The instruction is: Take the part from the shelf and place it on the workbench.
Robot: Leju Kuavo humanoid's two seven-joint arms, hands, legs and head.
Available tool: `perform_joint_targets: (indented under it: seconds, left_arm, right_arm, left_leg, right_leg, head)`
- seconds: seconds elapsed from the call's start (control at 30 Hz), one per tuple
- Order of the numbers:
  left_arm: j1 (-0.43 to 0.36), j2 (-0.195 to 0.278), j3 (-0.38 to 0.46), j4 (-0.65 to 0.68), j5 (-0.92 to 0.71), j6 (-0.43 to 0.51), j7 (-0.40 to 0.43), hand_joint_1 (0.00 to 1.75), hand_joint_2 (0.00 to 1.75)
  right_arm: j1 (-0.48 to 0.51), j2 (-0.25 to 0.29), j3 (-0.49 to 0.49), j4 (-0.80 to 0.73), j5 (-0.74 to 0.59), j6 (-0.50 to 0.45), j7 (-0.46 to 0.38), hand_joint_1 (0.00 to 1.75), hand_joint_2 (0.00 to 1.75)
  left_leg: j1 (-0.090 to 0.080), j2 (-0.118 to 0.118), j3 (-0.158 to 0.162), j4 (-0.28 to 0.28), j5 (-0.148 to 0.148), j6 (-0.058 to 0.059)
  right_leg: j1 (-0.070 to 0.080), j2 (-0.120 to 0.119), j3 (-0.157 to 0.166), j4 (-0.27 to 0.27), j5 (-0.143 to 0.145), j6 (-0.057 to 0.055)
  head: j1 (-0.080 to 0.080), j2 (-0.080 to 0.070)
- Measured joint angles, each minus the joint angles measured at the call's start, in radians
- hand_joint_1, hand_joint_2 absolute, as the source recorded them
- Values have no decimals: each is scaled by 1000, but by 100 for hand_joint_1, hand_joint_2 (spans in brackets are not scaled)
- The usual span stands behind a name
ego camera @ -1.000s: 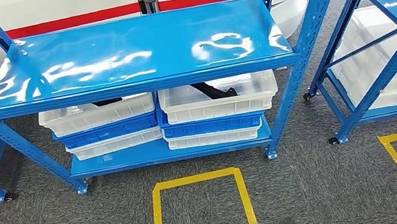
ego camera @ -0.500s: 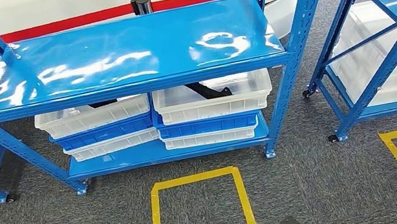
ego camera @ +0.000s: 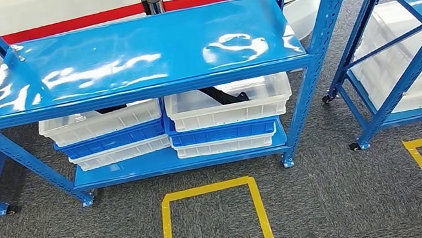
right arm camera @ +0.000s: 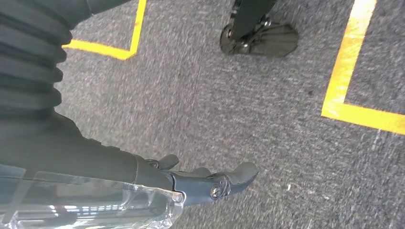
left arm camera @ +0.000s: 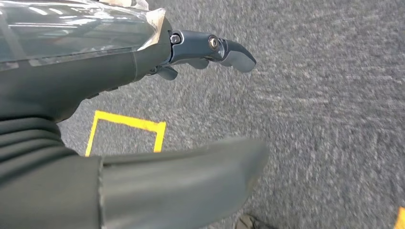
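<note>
A black part lies in the top white bin on the right of the blue shelf's lower level. Another black part shows in the left white bin, mostly hidden under the upper shelf board. Both arms hang down over the grey carpet. My left hand holds nothing, its fingers stretched out loosely. My right hand is the same, with nothing in it. Both hands are far from the shelf.
Each white bin sits on a stack of blue and white bins. A second blue shelf with white bins stands to the right. Yellow tape squares mark the carpet in front. A black post with a red barrier belt and a white car stand behind.
The whole picture has shifted slightly up and sideways, so the camera moved. The bins and parts lie as before.
</note>
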Motion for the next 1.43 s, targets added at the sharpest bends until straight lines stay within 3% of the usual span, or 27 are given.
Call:
perform_joint_targets:
  seconds: [0.2, 0.87, 1.07, 1.43]
  left_arm:
    - [61, 29, -256, -51, 305, -54, 41, 0, 0]
    - [171, 75, -721, -142, 854, -151, 116, 0, 0]
    - [186, 82, -794, -157, 952, -167, 129, 0, 0]
    - [189, 87, -823, -162, 958, -168, 132, 0, 0]
  right_arm:
    - [48, 0, 0, -54, -103, 51, -40, 0, 0]
    - [134, -7, 0, -152, -286, 142, -110, 0, 0]
    - [145, -8, 0, -166, -320, 158, -122, 0, 0]
    - [150, -10, 0, -176, -324, 161, -125, 0, 0]
  left_leg:
    - [-5, 0, -1, 1, 0, 1]
    - [-5, 0, -2, 1, 0, 1]
    - [-5, 0, -2, 1, -1, 1]
    - [-5, 0, -2, 1, 0, 1]
  right_leg:
    - [-5, 0, -1, 0, 0, 0]
    - [-6, 0, -3, 0, 0, 0]
    - [-6, 0, -3, 0, 0, 0]
    - [-6, 0, -3, 0, 0, 0]
  head:
    - [0, 0]
    - [0, 0]
    - [0, 0]
    - [0, 0]
